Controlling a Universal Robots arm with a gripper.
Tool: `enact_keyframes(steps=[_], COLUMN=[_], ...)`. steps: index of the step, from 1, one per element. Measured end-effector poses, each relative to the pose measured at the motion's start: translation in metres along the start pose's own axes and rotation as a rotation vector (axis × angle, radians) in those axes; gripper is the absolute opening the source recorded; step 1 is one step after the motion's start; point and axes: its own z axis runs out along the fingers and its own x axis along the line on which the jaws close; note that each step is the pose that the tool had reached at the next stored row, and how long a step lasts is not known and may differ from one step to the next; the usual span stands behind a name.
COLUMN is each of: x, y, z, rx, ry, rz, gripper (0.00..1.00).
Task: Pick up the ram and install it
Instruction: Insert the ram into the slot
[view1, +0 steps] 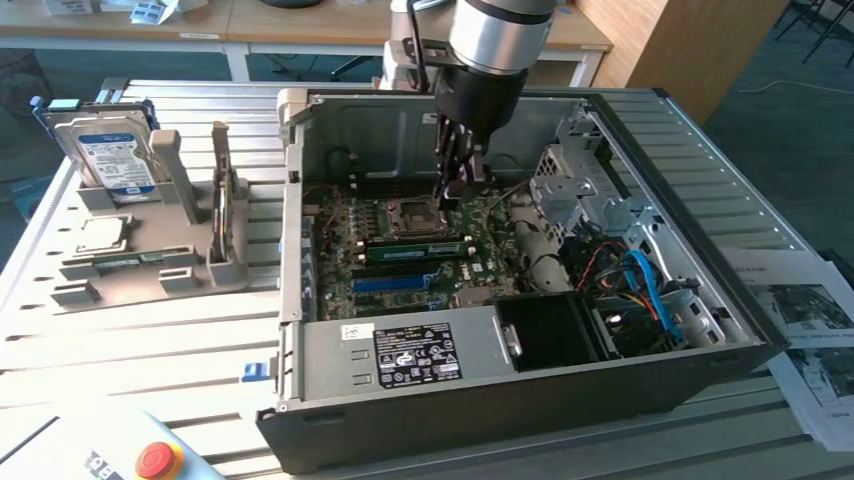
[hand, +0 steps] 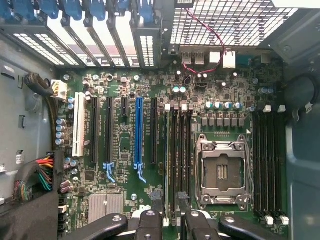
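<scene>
The ram (view1: 414, 250) is a green stick standing on edge in the memory slots of the motherboard (view1: 350, 270), between the empty processor socket (view1: 407, 213) and the long blue slot (view1: 398, 283). My gripper (view1: 454, 195) hangs inside the open computer case (view1: 534, 400), just above and slightly behind the ram, apart from it. In the wrist view my gripper (hand: 169, 210) lines up with the black memory slots (hand: 178, 155). Its fingers (hand: 152, 220) stand a narrow gap apart, open, with nothing between them.
The case walls and the drive cage (view1: 587, 190) close in around the arm. Blue and black cables (view1: 641, 280) and the power supply (view1: 400, 355) fill the case's front. A parts fixture (view1: 147, 270) on the exterior view's left holds a hard drive (view1: 114, 160) and a silver processor (view1: 103, 235).
</scene>
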Motion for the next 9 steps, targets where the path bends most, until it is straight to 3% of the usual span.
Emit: enact_keyframes(steps=[4, 9], x=[0.0000, 0.0000], y=[0.0000, -0.0001], z=[0.0001, 0.0000], rx=[0.0154, 0.0242], ry=[-0.0001, 0.0001], rz=[-0.002, -0.006], gripper=[0.25, 0.25])
